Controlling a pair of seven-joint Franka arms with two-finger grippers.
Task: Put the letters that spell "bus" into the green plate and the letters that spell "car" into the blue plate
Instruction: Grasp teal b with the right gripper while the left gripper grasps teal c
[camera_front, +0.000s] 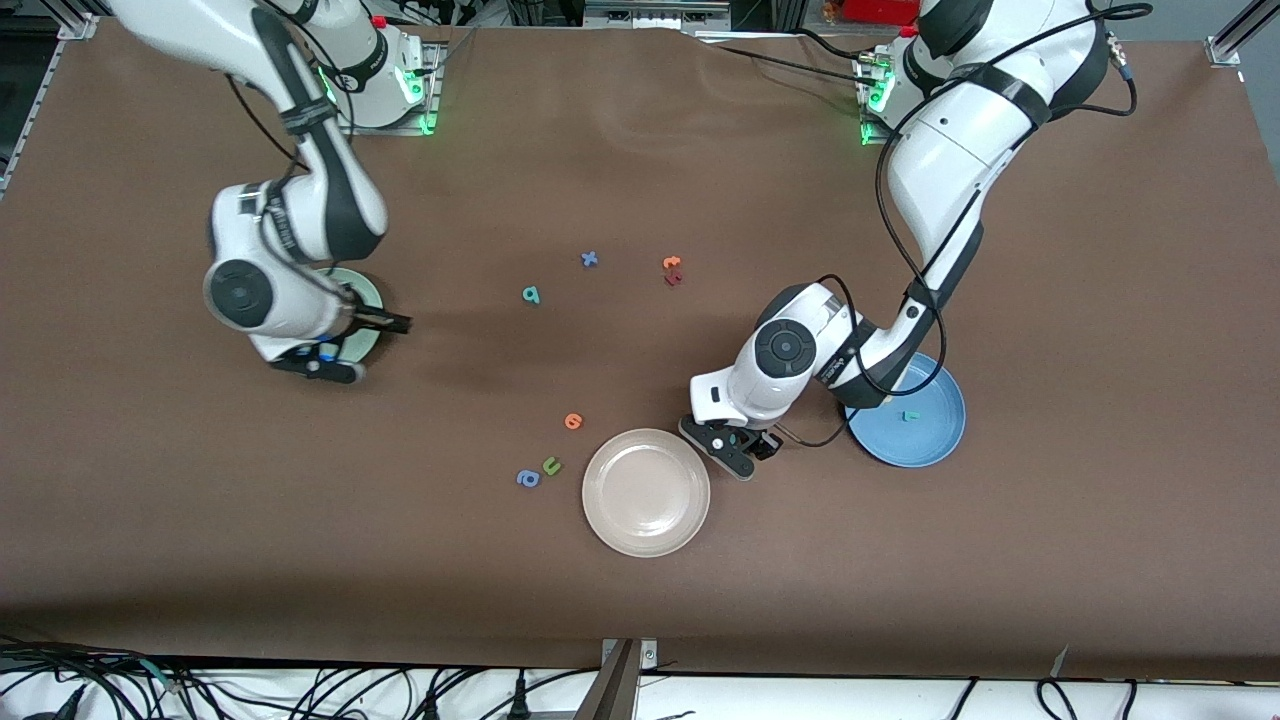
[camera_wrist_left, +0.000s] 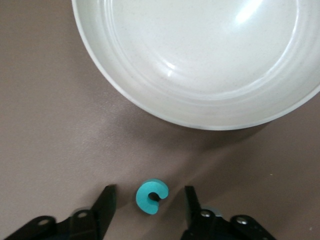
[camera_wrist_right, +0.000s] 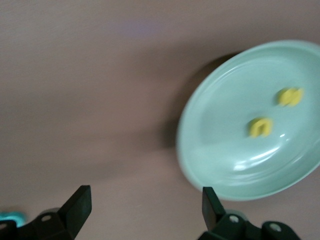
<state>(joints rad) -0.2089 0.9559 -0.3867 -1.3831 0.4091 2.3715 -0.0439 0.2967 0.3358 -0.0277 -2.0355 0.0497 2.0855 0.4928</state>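
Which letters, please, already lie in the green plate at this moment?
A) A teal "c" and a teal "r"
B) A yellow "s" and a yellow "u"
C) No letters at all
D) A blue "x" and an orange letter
B: the right wrist view shows the yellow "s" and the yellow "u" lying inside the green plate, with no other letter in it.

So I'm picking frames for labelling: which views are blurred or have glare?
Right wrist view: motion-smeared, the green plate and its two yellow letters soft-edged. Left wrist view: sharp on the teal c, bright glare on the cream-white plate. Front view: mostly sharp, the right arm slightly blurred, soft shadows under both arms.
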